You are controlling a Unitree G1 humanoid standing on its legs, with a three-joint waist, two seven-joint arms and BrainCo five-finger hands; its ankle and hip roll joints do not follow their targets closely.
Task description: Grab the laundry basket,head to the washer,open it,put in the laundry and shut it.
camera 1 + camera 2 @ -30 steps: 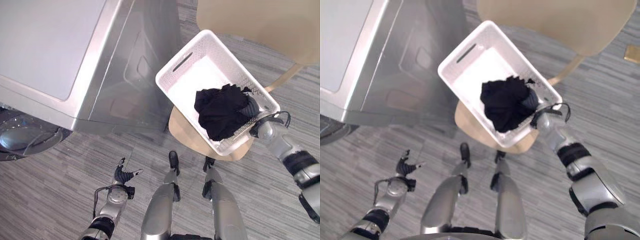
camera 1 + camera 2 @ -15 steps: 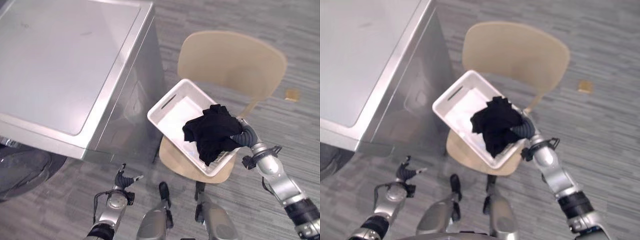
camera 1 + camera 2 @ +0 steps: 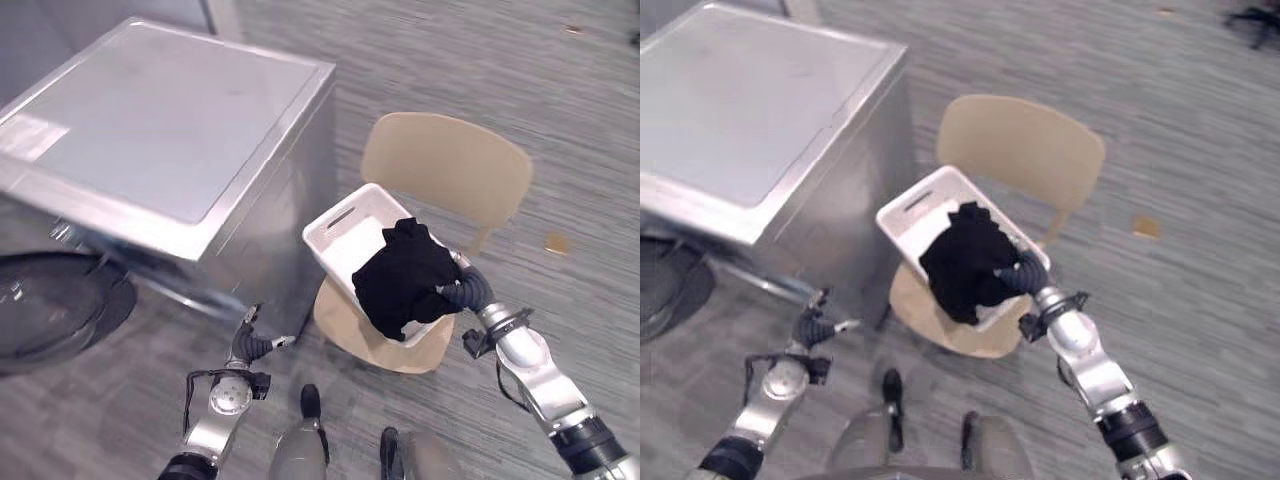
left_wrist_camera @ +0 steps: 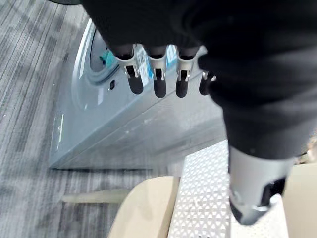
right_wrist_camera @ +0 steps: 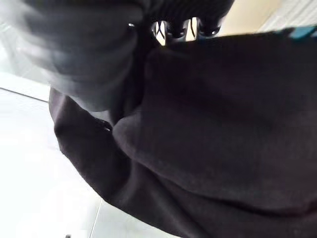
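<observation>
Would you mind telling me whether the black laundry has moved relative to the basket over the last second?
Yes. The black laundry has risen from the floor of the white basket and now bulges above its near rim, gripped by the right hand.

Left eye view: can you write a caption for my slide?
The right robot hand grips black laundry over a white basket on a tan chair, beside the washer.

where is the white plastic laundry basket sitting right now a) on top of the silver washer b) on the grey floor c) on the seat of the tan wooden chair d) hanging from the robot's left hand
c, the white plastic laundry basket rests on the seat of the tan wooden chair, beside the silver washer.
</observation>
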